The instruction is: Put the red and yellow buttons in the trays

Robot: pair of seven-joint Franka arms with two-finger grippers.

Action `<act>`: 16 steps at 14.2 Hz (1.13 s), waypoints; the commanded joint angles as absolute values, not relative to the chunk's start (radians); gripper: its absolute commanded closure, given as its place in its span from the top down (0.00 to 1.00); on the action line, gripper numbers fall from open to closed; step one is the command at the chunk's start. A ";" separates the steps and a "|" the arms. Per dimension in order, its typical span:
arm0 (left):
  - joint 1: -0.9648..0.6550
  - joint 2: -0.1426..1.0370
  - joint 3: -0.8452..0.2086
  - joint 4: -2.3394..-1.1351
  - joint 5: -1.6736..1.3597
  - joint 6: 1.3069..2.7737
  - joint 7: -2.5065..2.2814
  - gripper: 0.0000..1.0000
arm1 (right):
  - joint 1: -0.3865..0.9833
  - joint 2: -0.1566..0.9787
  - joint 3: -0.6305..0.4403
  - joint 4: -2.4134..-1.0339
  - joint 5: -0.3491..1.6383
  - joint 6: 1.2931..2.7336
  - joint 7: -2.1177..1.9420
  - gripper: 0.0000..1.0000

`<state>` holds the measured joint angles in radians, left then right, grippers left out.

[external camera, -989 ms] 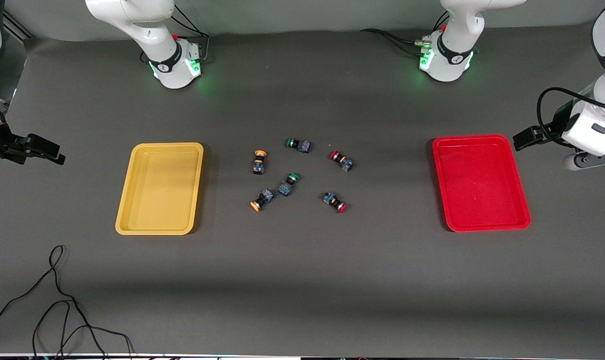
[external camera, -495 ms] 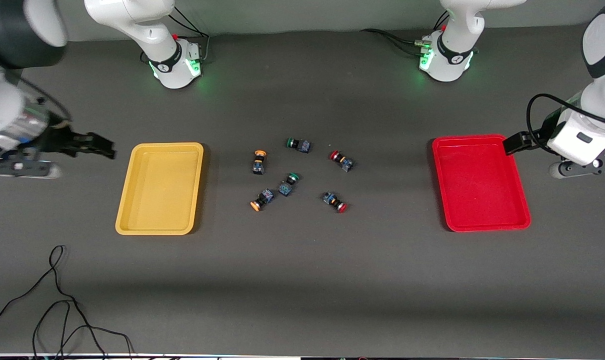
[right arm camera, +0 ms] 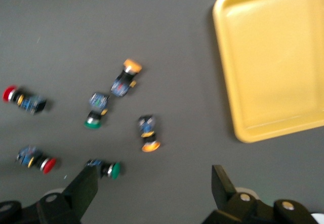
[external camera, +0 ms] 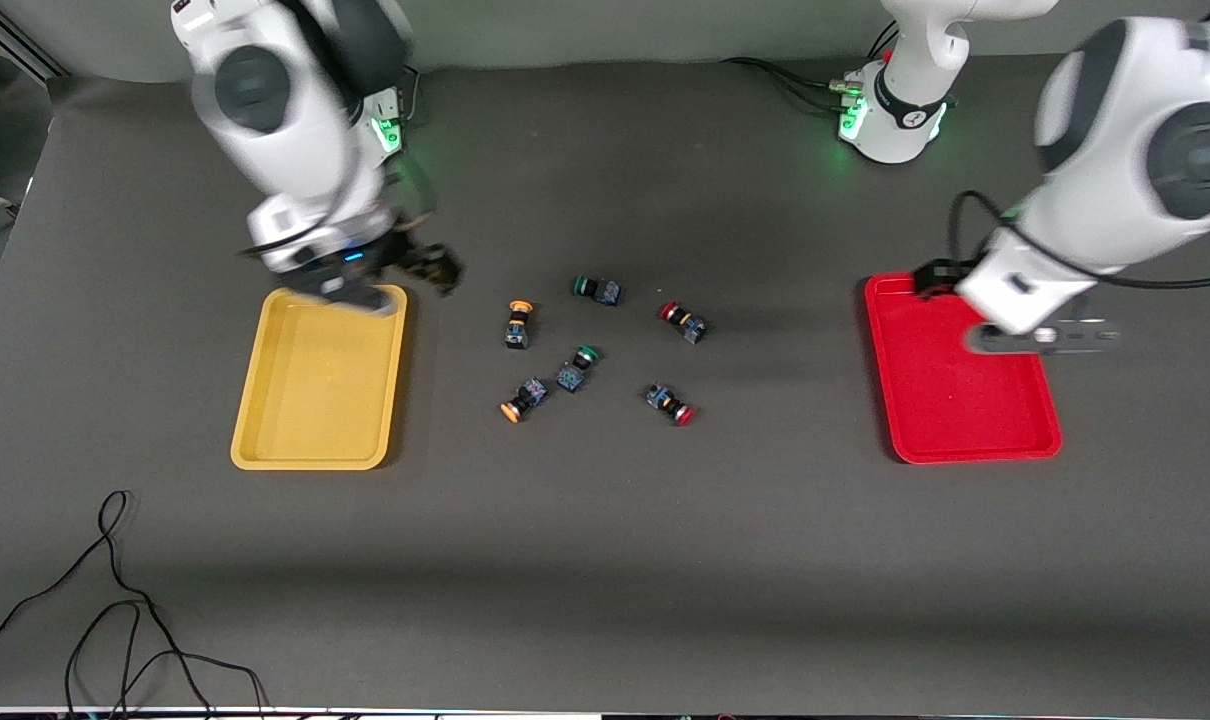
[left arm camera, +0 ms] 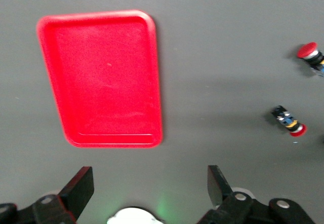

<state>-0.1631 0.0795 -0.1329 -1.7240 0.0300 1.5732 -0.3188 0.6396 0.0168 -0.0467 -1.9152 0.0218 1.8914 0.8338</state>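
Observation:
Two red-capped buttons (external camera: 681, 320) (external camera: 670, 404) and two yellow-capped buttons (external camera: 517, 325) (external camera: 523, 401) lie loose mid-table between the yellow tray (external camera: 315, 400) and the red tray (external camera: 955, 400). Both trays hold nothing. My right gripper (external camera: 435, 265) is open and empty, up over the table beside the yellow tray's corner. Its wrist view (right arm camera: 152, 188) shows the yellow buttons (right arm camera: 126, 77) (right arm camera: 148, 133) and the yellow tray (right arm camera: 276, 57). My left gripper (external camera: 933, 272) is open and empty over the red tray's corner. Its wrist view (left arm camera: 148, 186) shows the red tray (left arm camera: 106, 77) and both red buttons (left arm camera: 309, 51) (left arm camera: 289, 122).
Two green-capped buttons (external camera: 597, 289) (external camera: 575, 367) lie among the others. A loose black cable (external camera: 115, 600) lies at the table's near corner at the right arm's end. The arm bases (external camera: 350, 130) (external camera: 890, 120) stand along the table's back edge.
Both arms have swung in from the table's ends toward the middle: the right gripper past the yellow tray's corner, the left over the red tray. The buttons have not moved.

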 commanded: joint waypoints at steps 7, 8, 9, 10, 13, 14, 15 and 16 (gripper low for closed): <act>-0.486 0.133 -0.124 -1.698 -0.067 1.683 -0.721 1.00 | 0.752 0.058 -0.061 -2.219 0.017 2.299 0.810 1.00; -0.491 0.141 -0.124 -1.700 -0.069 1.693 -0.729 1.00 | 0.750 0.096 -0.063 -2.223 0.014 2.331 0.804 1.00; -0.500 0.152 -0.127 -1.703 -0.069 1.706 -0.748 1.00 | 0.752 0.145 -0.063 -2.223 0.014 2.365 0.804 1.00; -0.515 0.164 -0.127 -1.715 -0.069 1.732 -0.773 1.00 | 0.752 0.185 -0.063 -2.224 0.014 2.406 0.804 1.00; -0.555 0.195 -0.127 -1.794 -0.067 1.857 -0.838 0.98 | 0.758 0.299 -0.063 -2.230 0.014 2.531 0.805 1.00; -0.555 0.199 -0.129 -1.830 -0.069 1.906 -0.841 0.98 | 0.767 0.343 -0.063 -2.230 0.014 2.578 0.813 1.00; -0.563 0.204 -0.129 -1.868 -0.069 1.952 -0.844 0.98 | 0.770 0.375 -0.066 -2.229 0.014 2.615 0.815 1.00; -0.586 0.215 -0.130 -1.894 -0.069 2.000 -0.854 0.98 | 0.769 0.396 -0.069 -2.230 0.012 2.632 0.813 1.00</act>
<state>-0.5506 0.2209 -0.1394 -1.8236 -0.0607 1.9186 -0.8218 0.7508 0.3429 -0.0520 -2.2432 0.0198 2.5846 0.8197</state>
